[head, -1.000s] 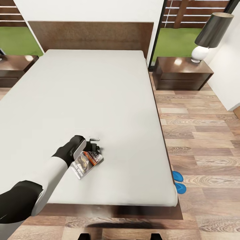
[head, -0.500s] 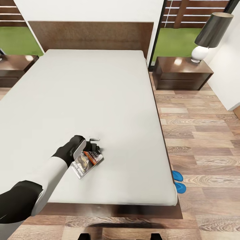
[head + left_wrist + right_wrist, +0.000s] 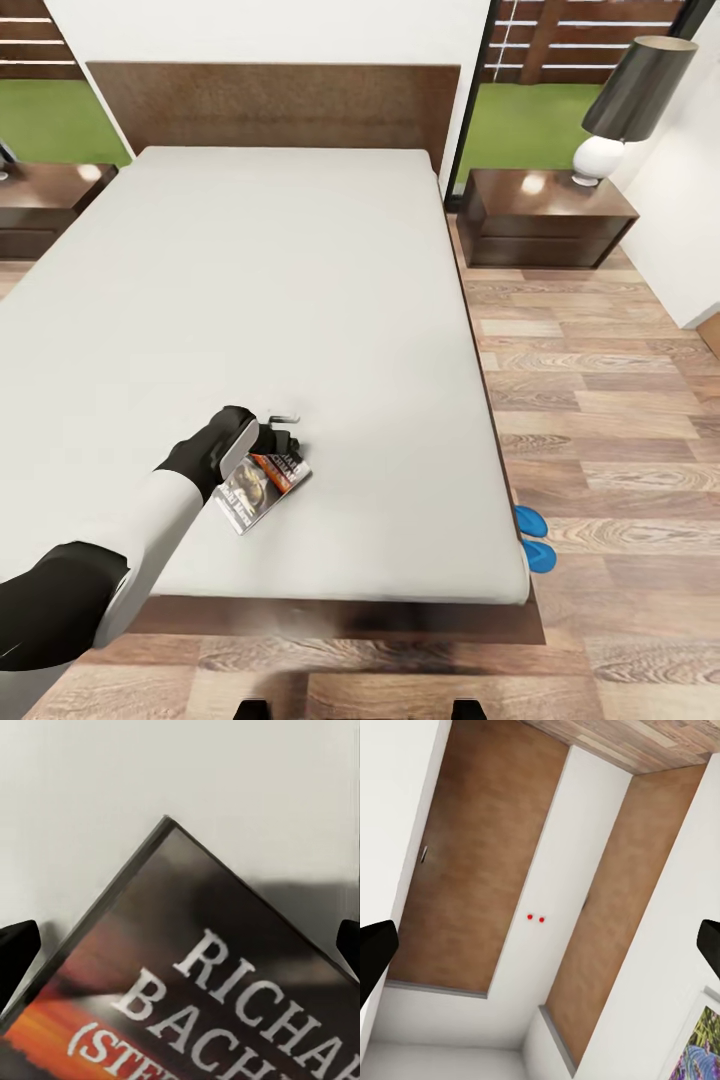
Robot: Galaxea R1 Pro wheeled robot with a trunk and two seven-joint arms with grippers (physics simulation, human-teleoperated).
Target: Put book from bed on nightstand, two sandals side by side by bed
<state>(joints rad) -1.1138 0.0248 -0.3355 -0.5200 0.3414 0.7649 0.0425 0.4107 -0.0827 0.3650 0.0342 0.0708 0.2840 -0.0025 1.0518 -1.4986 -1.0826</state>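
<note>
The book (image 3: pixel 258 487) lies near the foot end of the bed (image 3: pixel 300 300), on the light-grey mattress, showing its orange band and white lettering. My left gripper (image 3: pixel 282 436) hovers at the book's far edge. In the left wrist view the book (image 3: pixel 187 975) is very close, with the dark fingertips (image 3: pixel 15 952) spread wide at either side of it, so the gripper (image 3: pixel 180 949) is open. Two blue sandals (image 3: pixel 534 537) poke out on the floor by the bed's right foot corner. One nightstand (image 3: pixel 545 215) stands right of the headboard, another (image 3: pixel 40 195) left. My right gripper (image 3: pixel 540 945) is open and holds nothing.
A lamp (image 3: pixel 625 105) with a dark shade and white base stands on the right nightstand. Wood-plank floor (image 3: pixel 600 400) runs along the bed's right side up to a white wall. The right wrist view looks at white walls and brown panels (image 3: pixel 472 870).
The whole head view has shifted slightly, so the camera moved. My left arm and the book have stayed where they were.
</note>
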